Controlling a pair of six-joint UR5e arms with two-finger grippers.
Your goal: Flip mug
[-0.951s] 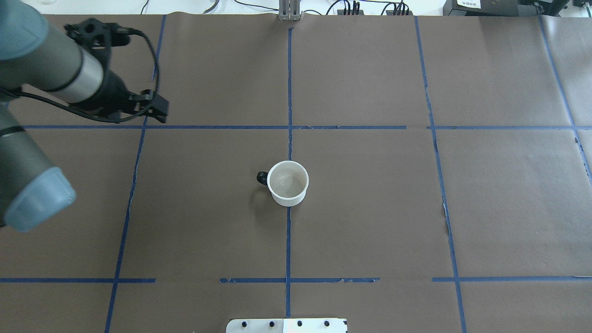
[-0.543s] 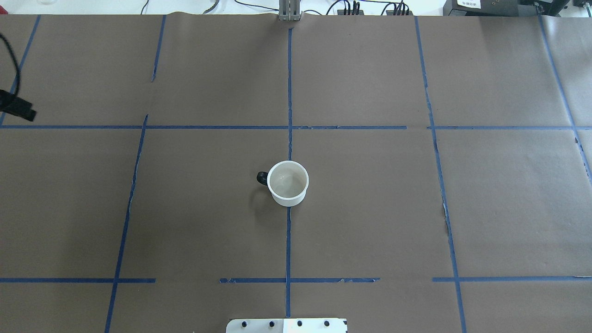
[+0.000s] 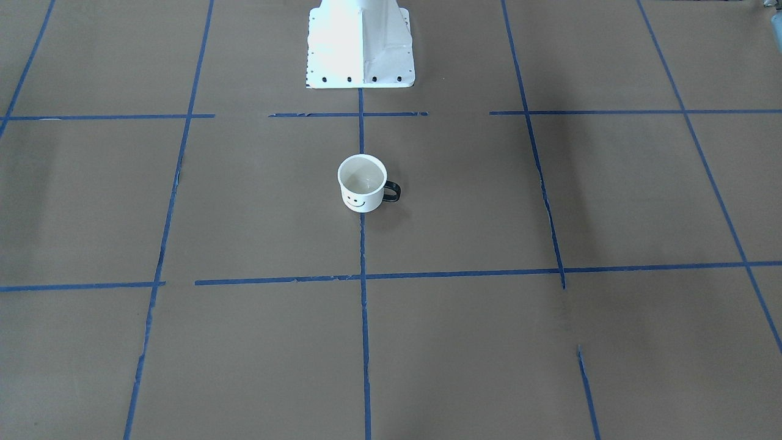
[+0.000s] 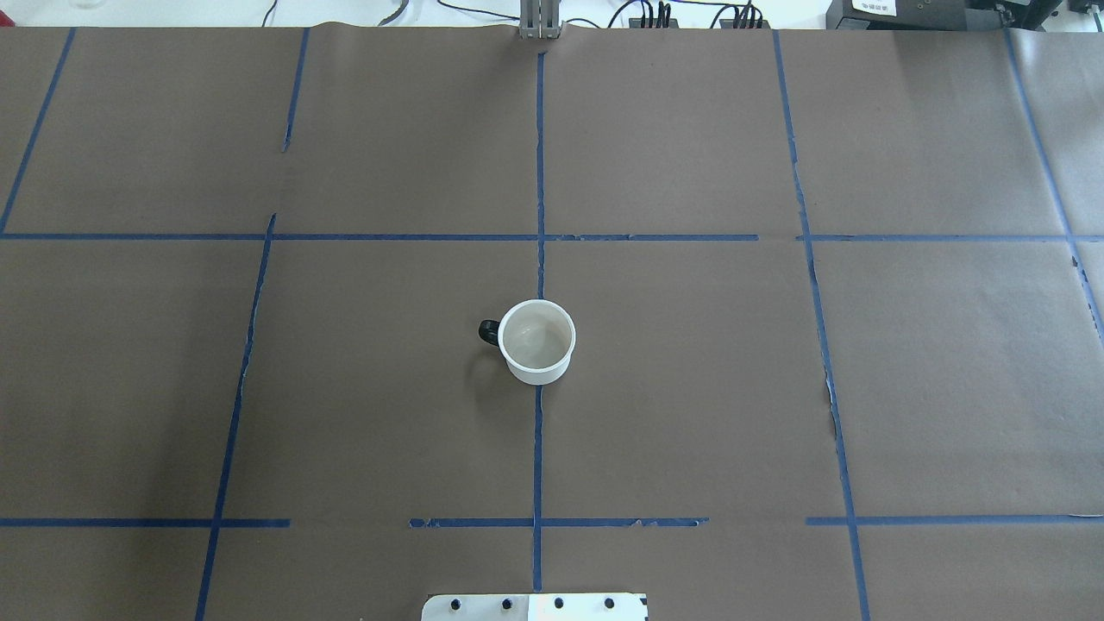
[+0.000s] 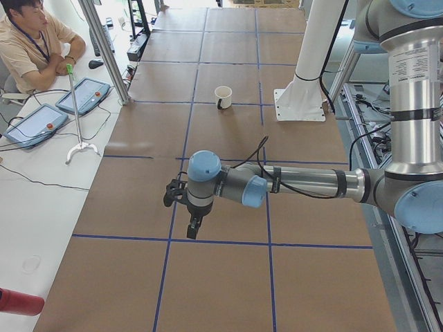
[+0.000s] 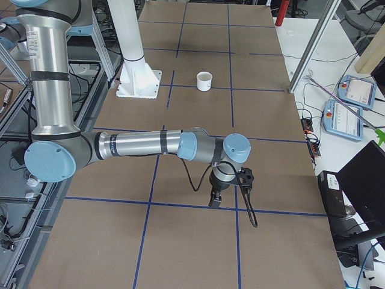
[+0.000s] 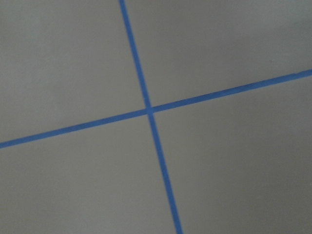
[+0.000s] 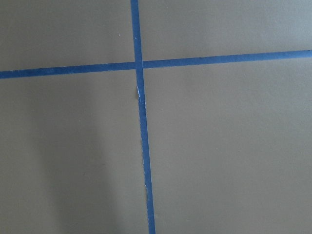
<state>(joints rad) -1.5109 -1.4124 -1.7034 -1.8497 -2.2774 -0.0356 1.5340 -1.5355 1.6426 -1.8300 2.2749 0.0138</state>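
The mug [image 4: 536, 341] stands upright, mouth up, at the middle of the brown table. It is white, with a black smiley face on its side in the front-facing view [image 3: 361, 183] and a black handle. It also shows far off in the exterior left view [image 5: 223, 96] and the exterior right view [image 6: 205, 80]. My left gripper [image 5: 194, 228] hangs over the table's left end, far from the mug. My right gripper [image 6: 213, 201] hangs over the right end, also far from it. Both show only in side views, so I cannot tell if they are open or shut.
Blue tape lines [image 4: 539, 172] divide the brown paper into squares. The white robot base [image 3: 360, 43] stands behind the mug. An operator [image 5: 28, 41] sits beside the table with teach pendants [image 5: 83, 95] nearby. The wrist views show only paper and tape crossings [image 7: 148, 109].
My left arm has drawn back to the left and left the overhead view. The mug has not moved.
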